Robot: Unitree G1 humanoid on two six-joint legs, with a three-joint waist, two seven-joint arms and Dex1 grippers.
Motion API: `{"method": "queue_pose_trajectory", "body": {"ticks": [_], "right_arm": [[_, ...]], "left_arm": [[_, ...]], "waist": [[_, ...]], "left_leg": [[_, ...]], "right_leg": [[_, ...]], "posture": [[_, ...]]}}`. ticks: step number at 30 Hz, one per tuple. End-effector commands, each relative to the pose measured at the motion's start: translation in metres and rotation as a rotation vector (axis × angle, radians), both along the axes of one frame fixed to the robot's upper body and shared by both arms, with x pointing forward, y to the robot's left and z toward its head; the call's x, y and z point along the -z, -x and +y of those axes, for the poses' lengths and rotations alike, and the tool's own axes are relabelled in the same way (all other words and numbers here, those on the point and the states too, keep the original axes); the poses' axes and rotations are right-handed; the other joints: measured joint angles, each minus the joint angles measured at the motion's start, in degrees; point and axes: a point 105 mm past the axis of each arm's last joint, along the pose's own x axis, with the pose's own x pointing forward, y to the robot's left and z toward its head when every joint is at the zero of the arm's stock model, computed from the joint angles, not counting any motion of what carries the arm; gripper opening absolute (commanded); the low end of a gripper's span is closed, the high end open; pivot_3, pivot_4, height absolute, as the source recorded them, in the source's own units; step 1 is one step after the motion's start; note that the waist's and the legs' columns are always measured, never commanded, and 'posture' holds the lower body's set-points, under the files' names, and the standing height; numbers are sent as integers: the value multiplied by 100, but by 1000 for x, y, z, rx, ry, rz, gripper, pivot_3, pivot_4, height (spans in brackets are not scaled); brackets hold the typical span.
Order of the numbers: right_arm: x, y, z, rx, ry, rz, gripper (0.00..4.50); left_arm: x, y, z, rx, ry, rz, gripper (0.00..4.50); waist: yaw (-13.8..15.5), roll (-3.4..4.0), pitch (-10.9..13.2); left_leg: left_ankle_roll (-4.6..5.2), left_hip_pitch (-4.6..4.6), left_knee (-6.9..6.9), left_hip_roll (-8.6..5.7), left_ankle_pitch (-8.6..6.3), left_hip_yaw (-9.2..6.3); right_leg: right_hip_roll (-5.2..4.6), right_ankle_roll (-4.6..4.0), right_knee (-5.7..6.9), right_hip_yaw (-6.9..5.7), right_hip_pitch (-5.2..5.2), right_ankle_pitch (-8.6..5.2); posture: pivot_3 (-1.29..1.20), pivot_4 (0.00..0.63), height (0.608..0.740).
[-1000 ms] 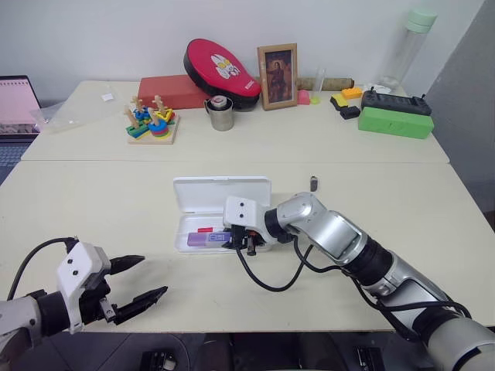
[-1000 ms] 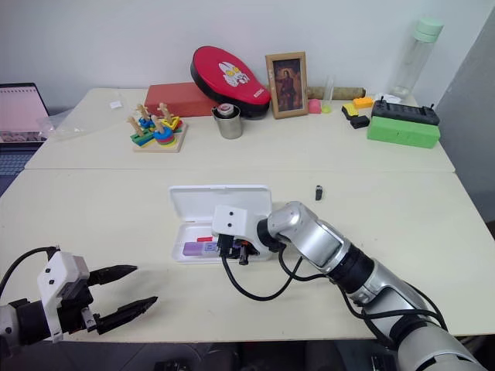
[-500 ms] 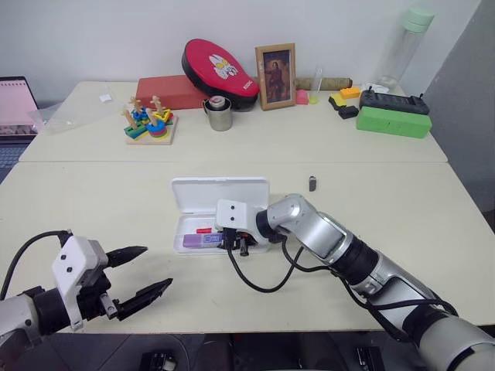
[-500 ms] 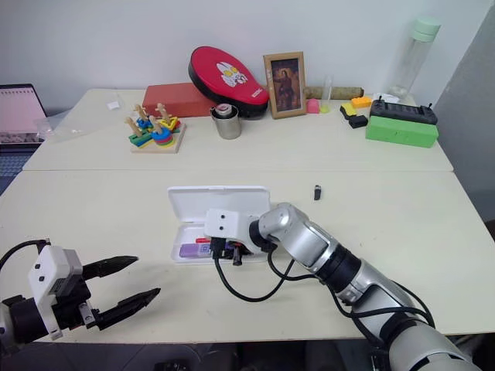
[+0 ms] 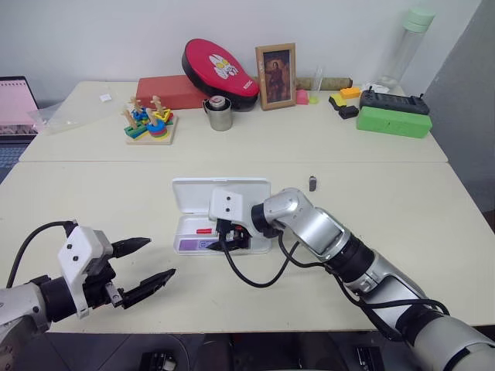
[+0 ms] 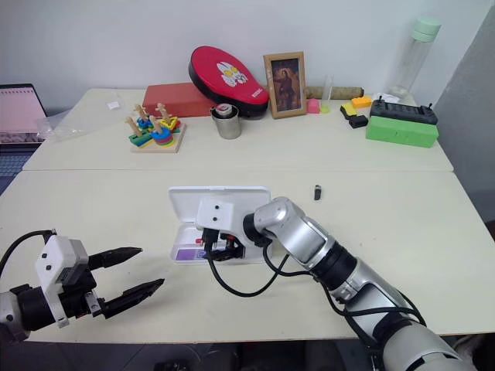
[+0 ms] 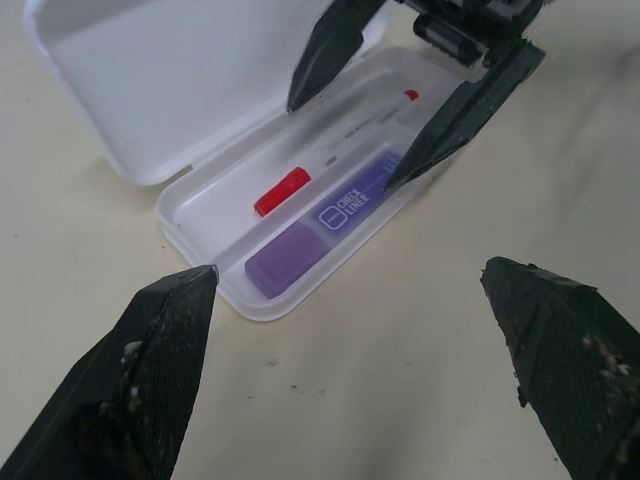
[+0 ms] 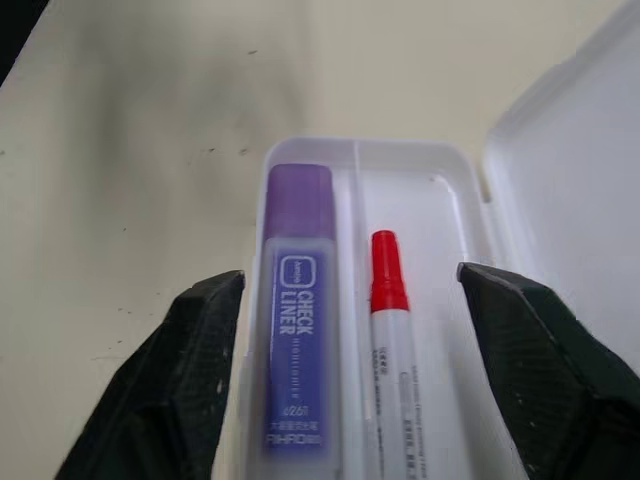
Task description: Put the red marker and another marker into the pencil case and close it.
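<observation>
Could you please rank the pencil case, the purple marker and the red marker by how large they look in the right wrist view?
1. Pencil case, largest.
2. Purple marker.
3. Red marker: slimmer, though both markers run past the view's edge, so their lengths cannot be compared.

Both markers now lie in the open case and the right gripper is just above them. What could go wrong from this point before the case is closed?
1. The right gripper hangs open directly over the purple marker and the red marker; pulling away carelessly, a finger might drag one out of the pencil case.
2. The lid stands open behind the tray; pushing it shut could slide the case across the table.
</observation>
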Motion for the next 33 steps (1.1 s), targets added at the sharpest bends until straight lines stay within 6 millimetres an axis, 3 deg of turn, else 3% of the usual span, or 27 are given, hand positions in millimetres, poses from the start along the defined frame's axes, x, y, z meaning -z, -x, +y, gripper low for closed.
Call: {"method": "queue_pose_trajectory", "body": {"ticks": [1,5,9,12,15,18,26,29,33], "right_arm": [[-61,14,-10,-111,-223,-36,4476],[-106,2,-61,-29,-406,14,4476],[-120,-45,-115,287,-447,-38,4476],[-91,-90,-172,702,-339,-23,4476],[-59,-110,-205,969,-259,20,4476],[-31,-115,-218,1105,-223,72,4476],[18,-111,-213,1207,-185,167,4476],[24,-111,-212,1215,-166,159,4000],[23,-111,-212,1215,-160,142,2922]], "left_arm": [[-8,-6,-8,37,3,-45,4500],[-22,-17,-26,83,61,-114,4500],[-34,-35,-45,102,128,-170,4500],[-49,-60,-73,134,204,-264,4500],[-60,-77,-93,160,250,-315,4500],[-64,-87,-110,206,276,-329,4500],[-76,-97,-126,273,303,-359,4500],[-74,-98,-128,284,290,-357,4500],[-74,-99,-127,284,288,-359,4500]], "waist": [[20,2,2],[129,-1,3],[183,-6,-1],[181,-4,-1],[193,-9,-4],[125,-8,-3],[21,-2,0],[11,-3,0],[6,-3,0]], "left_leg": [[0,0,0,0,0,0],[0,-3,1,-1,0,-3],[0,3,4,0,0,-2],[0,5,4,-1,0,1],[0,3,7,-1,1,1],[0,0,7,-2,1,5],[0,-7,5,-2,1,5],[0,-5,10,-2,1,4],[0,-3,11,-2,1,3]], "right_leg": [[0,0,0,0,0,0],[-1,1,-2,-3,4,0],[0,2,-4,-4,11,1],[0,1,-2,0,11,1],[0,2,-3,0,13,3],[0,1,-2,5,8,3],[0,1,-1,4,2,2],[0,3,-1,3,8,4],[0,3,1,2,9,4]], "posture": [[0,150,740],[0,150,740],[0,150,740],[0,150,740],[0,150,740],[0,150,740],[0,150,740],[0,150,740],[0,150,740]]}}
